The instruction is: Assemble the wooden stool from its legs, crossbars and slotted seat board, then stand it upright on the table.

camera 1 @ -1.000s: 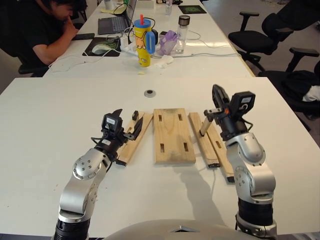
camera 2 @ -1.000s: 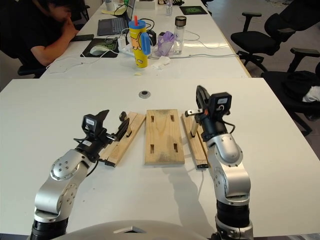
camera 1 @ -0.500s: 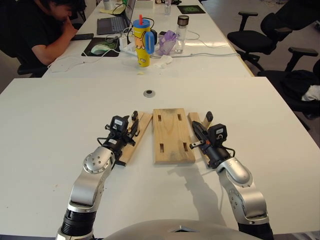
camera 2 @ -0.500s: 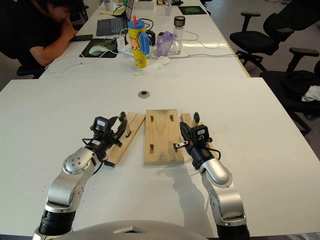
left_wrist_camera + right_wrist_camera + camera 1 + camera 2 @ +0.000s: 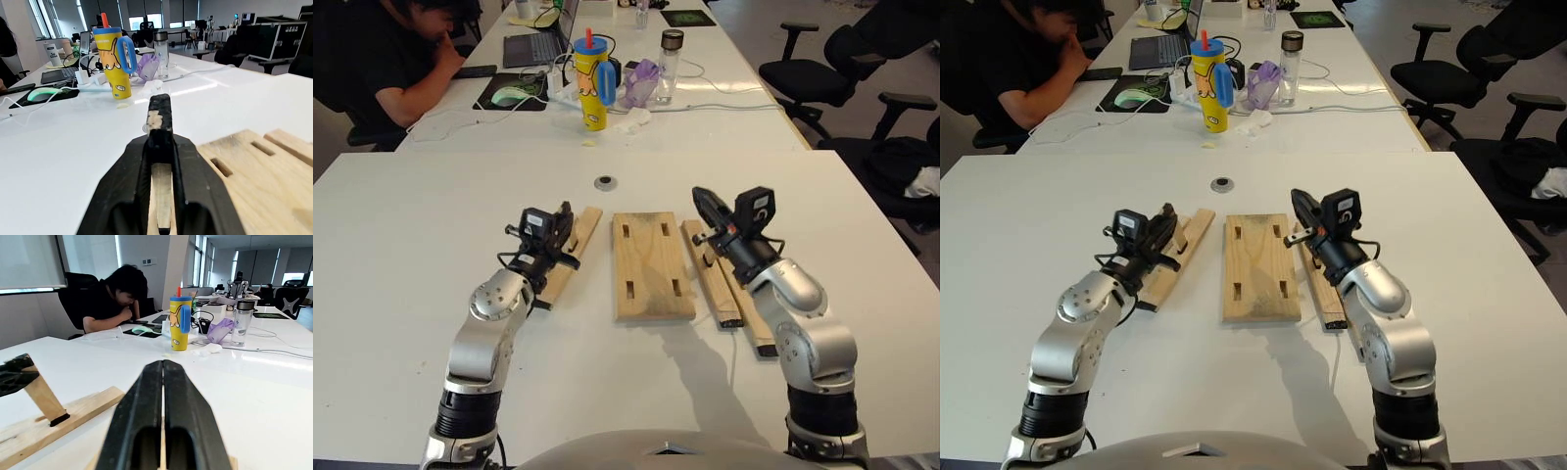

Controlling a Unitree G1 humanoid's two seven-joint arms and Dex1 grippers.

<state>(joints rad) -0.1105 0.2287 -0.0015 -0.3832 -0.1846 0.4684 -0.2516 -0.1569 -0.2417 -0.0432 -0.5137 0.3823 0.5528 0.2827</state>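
Pinching a leg's crossbar in the left gripper (image 5: pixel 560 231) beside the flat slotted seat board (image 5: pixel 651 264), holding the right gripper (image 5: pixel 701 197) shut, empty (early step, seemingly), next needing the leg aligned over a slot (image 5: pixel 631 290).

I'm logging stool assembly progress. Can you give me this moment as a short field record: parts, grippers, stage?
seat board: flat on the table, slots up and empty
left plank: lying beside the board on the robot's left
right planks: two, side by side on the board's right
left gripper: shut on a wooden stick that stands tilted on the left plank
right gripper: shut, above the right planks' far end
stage: nothing fitted into the board yet
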